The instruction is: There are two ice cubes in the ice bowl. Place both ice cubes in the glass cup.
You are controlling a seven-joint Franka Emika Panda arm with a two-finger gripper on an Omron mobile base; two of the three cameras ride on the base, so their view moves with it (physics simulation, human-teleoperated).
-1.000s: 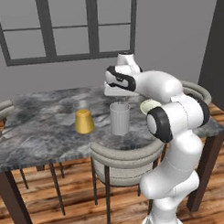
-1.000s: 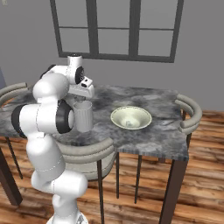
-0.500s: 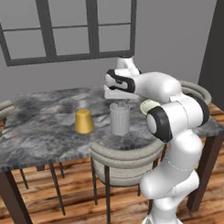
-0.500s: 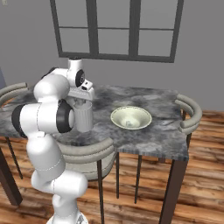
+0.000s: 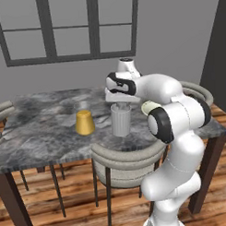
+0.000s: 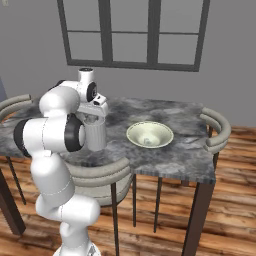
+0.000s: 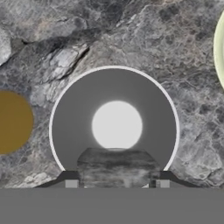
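The glass cup (image 5: 120, 122) (image 6: 95, 133), a tall ribbed grey tumbler, stands on the marble table near its front edge. My gripper (image 5: 119, 104) (image 6: 92, 117) hangs straight over its mouth, pointing down. In the hand view I look into the cup (image 7: 65, 109), and a translucent ice cube (image 7: 116, 168) sits between my fingertips, with the gripper (image 7: 116, 183) shut on it above the cup's near rim. The ice bowl (image 6: 134, 130) (image 7: 219, 48) stands to the right of the cup, with a small pale lump at its bottom that I take for an ice cube (image 6: 146, 142).
A short yellow cup (image 5: 84, 122) (image 7: 11, 122) stands left of the tumbler, with a faint clear glass (image 5: 82, 105) behind it. Round-backed chairs (image 5: 128, 160) (image 6: 217, 127) are tucked at the table's front and sides. A window wall lies behind.
My gripper has come down a little towards the mouth of the glass cup, still holding the ice cube. Nothing on the table has moved.
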